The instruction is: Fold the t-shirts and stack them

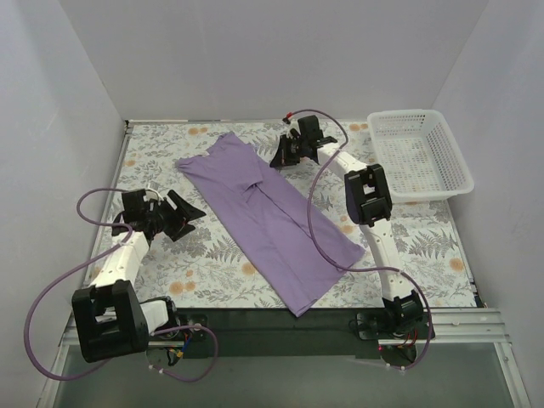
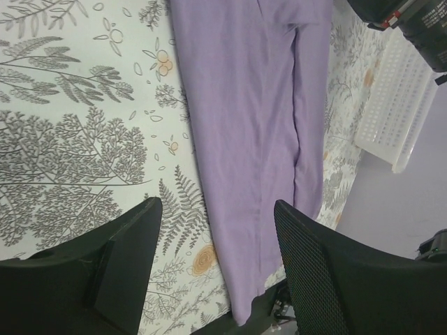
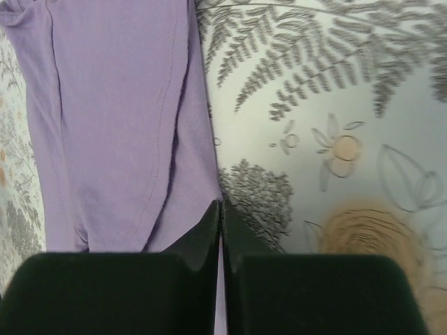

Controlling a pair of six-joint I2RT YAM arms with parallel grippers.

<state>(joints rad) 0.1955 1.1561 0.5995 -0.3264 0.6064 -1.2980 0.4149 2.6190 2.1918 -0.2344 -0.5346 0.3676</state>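
Observation:
One lavender-purple t-shirt lies on the floral table as a long strip folded lengthwise, running diagonally from the far middle to the near edge. It also shows in the left wrist view and the right wrist view. My right gripper is at the strip's far right edge. Its jaws are pressed together at the cloth's hem in the right wrist view. My left gripper hovers left of the strip, open and empty, its jaws wide apart in the left wrist view.
A white plastic mesh basket stands at the far right corner and also shows in the left wrist view. The shirt's near end reaches the table's front edge. White walls close in the table on three sides.

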